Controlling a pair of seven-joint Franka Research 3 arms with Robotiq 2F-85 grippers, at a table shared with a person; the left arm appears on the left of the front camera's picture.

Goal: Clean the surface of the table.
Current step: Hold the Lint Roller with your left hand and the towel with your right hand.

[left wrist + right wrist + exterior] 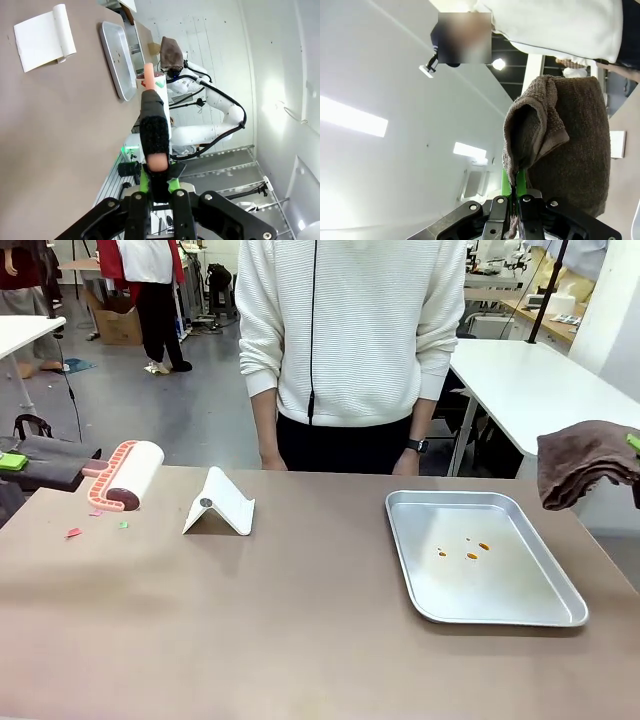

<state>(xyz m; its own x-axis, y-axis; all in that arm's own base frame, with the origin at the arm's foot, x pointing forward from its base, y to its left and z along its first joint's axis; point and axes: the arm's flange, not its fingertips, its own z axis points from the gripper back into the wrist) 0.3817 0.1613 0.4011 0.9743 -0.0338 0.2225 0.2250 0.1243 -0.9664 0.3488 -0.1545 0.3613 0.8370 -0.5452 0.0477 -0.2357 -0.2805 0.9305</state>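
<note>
Bare brownish-tan worktop [300, 640] spreads across the foreground of a workshop, carrying two loose items: one white folded stand [220, 505] left of centre and one shallow silver tray [500, 590] to the right, well apart from each other. At least three small orange spots [471, 556] mark the tray's floor. Three tiny scraps [73, 532], two pink and one green, lie on the matte surface near its left edge. Above them hangs one lint roller [125, 475], its white roll clear of the surface, its dark padded handle clamped between the closed green pads of the left end effector [159, 185]. At the right edge, the right end effector [515, 186] is pinched tight on one brown towel [585, 460], which droops in the air beside the tray without touching it. One person in a white ribbed sweater [350, 330] stands at the far side, both hands down at the worktop's edge, a dark watch [416, 446] on one wrist. Behind, two white-topped tables [530, 380] flank a grey floor, and white panels line the wall behind the robot in the left wrist view.
</note>
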